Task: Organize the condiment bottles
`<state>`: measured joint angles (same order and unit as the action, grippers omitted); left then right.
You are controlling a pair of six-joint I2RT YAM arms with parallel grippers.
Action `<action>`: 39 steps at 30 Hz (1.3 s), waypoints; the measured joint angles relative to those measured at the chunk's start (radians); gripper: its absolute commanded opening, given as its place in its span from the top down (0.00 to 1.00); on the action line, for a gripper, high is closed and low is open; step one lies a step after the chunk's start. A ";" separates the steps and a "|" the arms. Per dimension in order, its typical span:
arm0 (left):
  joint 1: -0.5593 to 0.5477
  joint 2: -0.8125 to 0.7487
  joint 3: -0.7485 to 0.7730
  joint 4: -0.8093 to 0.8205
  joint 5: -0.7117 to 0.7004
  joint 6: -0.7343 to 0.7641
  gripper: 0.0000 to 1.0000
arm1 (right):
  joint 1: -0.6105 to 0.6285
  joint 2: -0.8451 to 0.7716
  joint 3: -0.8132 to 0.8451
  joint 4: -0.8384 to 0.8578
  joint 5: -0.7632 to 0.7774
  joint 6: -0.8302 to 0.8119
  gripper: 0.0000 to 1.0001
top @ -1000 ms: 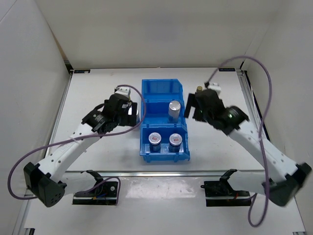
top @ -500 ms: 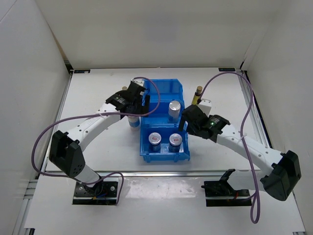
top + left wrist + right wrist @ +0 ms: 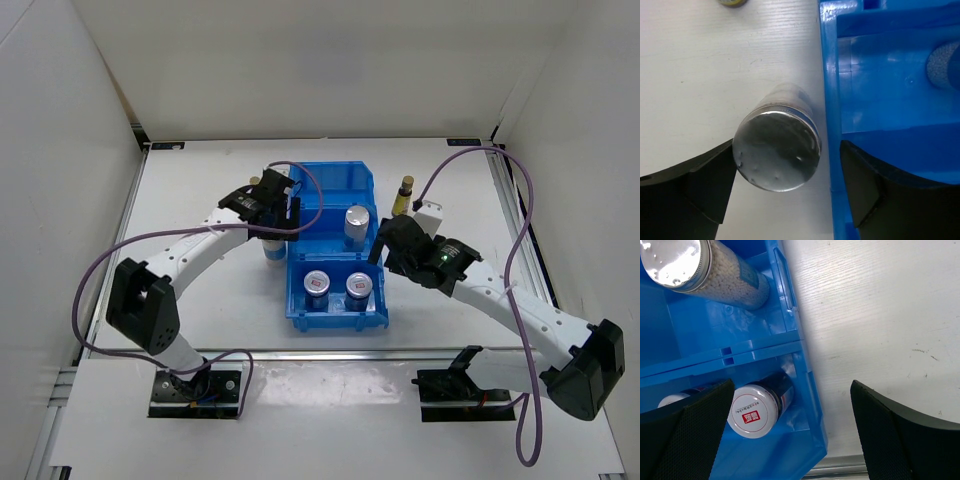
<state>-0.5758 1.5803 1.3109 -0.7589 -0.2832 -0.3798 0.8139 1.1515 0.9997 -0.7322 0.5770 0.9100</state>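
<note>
Left claw (image 3: 787,167): spread wide, straddling a shaker (image 3: 777,152) that stands upright on the table (image 3: 715,75) just beside the bin (image 3: 829,75), at its left wall; one finger hangs over the bin, with a gap showing on that side. Right claw (image 3: 792,390): wide, empty, above the bin's right wall. Second shaker (image 3: 357,222): middle compartment. Jars (image 3: 317,283): two, side by side, front compartment. Amber bottle (image 3: 406,192): upright on table, right of bin. Second amber bottle (image 3: 255,182): behind left claw, mostly hidden.
</note>
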 measured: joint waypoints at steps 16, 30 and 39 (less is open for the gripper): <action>-0.032 -0.122 0.140 -0.133 -0.112 -0.023 0.79 | 0.000 0.000 -0.009 0.002 0.000 0.003 0.00; -0.135 -0.020 0.298 -0.022 -0.017 -0.017 0.82 | 0.000 -0.045 -0.041 0.000 0.023 0.050 0.00; -0.133 0.150 0.239 -0.013 0.039 -0.028 0.79 | 0.000 -0.050 -0.042 0.000 0.024 0.056 0.00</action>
<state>-0.7090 1.7302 1.5501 -0.7723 -0.2447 -0.4076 0.8139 1.1019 0.9573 -0.7326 0.6006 0.9661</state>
